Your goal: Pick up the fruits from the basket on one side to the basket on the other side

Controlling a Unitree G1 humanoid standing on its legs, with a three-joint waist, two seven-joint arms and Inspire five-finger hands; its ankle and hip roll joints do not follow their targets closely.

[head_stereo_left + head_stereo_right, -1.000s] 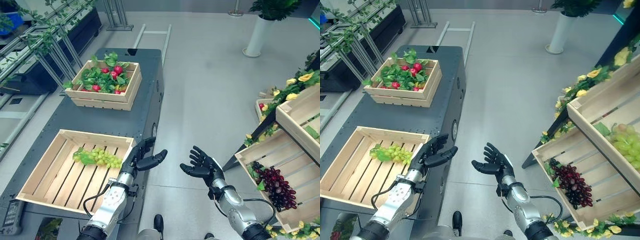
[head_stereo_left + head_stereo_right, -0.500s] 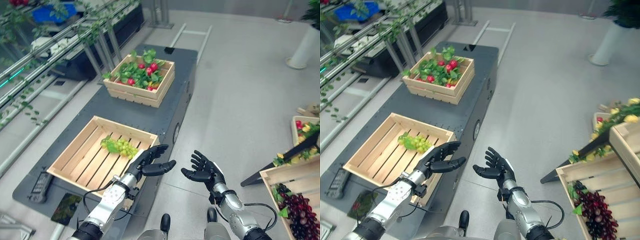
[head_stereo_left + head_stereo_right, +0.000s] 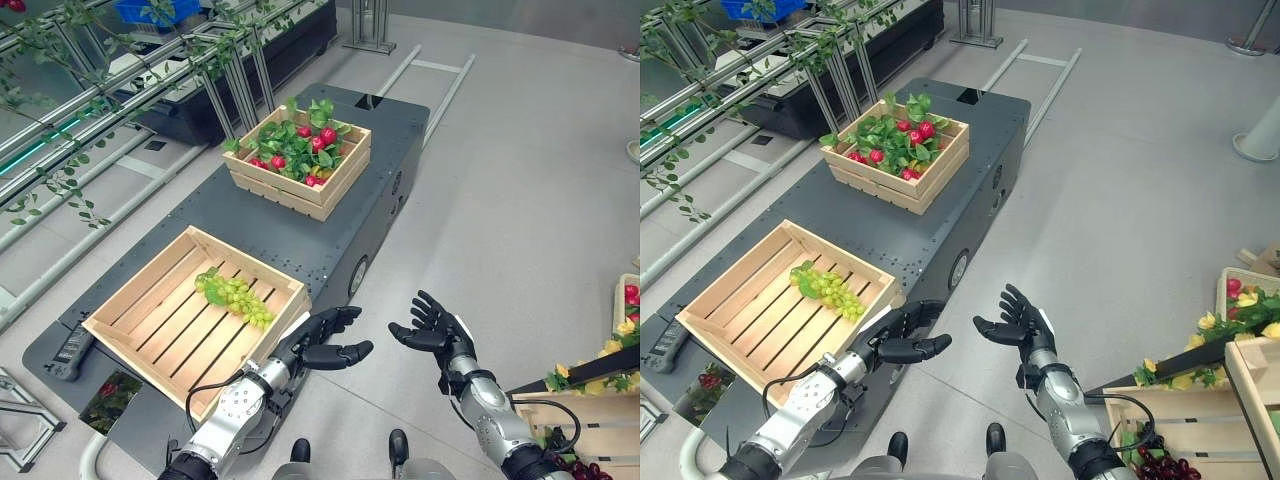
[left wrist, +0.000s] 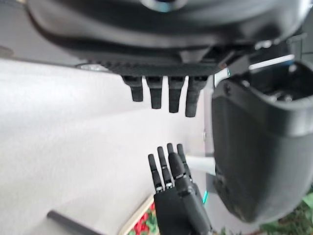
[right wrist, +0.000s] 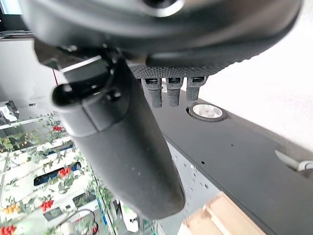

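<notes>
Green grapes [image 3: 238,297] in near crate [image 3: 135,306], both hands [image 3: 325,342] [image 3: 433,327] empty, fingers spread

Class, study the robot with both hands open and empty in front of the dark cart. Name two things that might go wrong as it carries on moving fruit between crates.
1. The green grapes lie loose in the near crate; a partial grasp might shed some.
2. The left hand hangs beside that crate's corner, so reaching in may knock the rim. The right hand hovers open over the floor.
</notes>
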